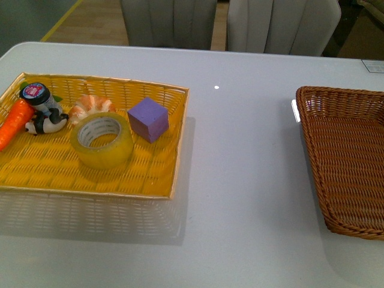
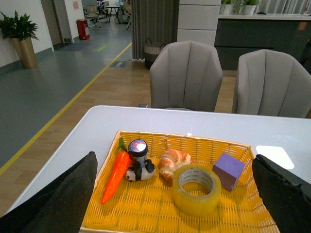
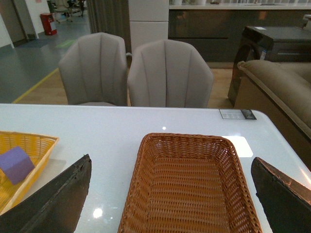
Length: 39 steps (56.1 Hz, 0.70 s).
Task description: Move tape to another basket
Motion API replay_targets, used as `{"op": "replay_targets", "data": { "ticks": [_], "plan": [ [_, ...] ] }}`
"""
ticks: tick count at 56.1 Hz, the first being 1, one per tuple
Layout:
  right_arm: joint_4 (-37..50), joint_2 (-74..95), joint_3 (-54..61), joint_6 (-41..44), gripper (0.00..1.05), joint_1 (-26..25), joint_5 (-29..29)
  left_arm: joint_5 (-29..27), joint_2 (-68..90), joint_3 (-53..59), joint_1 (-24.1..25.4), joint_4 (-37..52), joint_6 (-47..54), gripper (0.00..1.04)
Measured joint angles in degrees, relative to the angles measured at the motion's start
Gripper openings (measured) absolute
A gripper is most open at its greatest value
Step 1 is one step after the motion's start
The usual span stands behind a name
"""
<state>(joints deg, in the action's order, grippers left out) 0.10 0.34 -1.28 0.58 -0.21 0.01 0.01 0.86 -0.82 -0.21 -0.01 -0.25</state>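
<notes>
The tape (image 1: pixel 102 140), a yellow translucent roll with a white core, lies flat in the bright yellow woven tray (image 1: pixel 36 174) on the left of the table. In the left wrist view the tape (image 2: pixel 196 190) sits between the open left gripper's (image 2: pixel 177 204) black fingers (image 2: pixel 58 199), which hang above and short of it. The brown wicker basket (image 1: pixel 312 129) stands on the right with nothing in it. In the right wrist view the basket (image 3: pixel 138 184) lies between the open right gripper's (image 3: pixel 175 204) fingers (image 3: pixel 286 199). Neither arm shows in the front view.
Sharing the yellow tray (image 2: pixel 121 213) are a purple cube (image 1: pixel 147 119), a croissant toy (image 1: pixel 90 106), an orange carrot toy (image 1: pixel 15 122) and a small black-and-white figure with a bottle (image 1: pixel 43 111). Two grey chairs (image 1: pixel 228 24) stand behind the white table (image 1: pixel 240 180).
</notes>
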Motion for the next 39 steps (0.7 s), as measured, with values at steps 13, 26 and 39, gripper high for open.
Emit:
{"op": "replay_targets", "data": {
  "ticks": [13, 26, 39],
  "plan": [
    [-0.02, 0.0, 0.0, 0.0, 0.96, 0.0, 0.02, 0.0, 0.0, 0.0, 0.0, 0.0, 0.0, 0.96],
    [-0.02, 0.0, 0.0, 0.0, 0.96, 0.0, 0.0, 0.0, 0.0, 0.0, 0.0, 0.0, 0.02, 0.96],
    [-0.02, 0.0, 0.0, 0.0, 0.96, 0.0, 0.0, 0.0, 0.0, 0.0, 0.0, 0.0, 0.0, 0.96]
  ]
}}
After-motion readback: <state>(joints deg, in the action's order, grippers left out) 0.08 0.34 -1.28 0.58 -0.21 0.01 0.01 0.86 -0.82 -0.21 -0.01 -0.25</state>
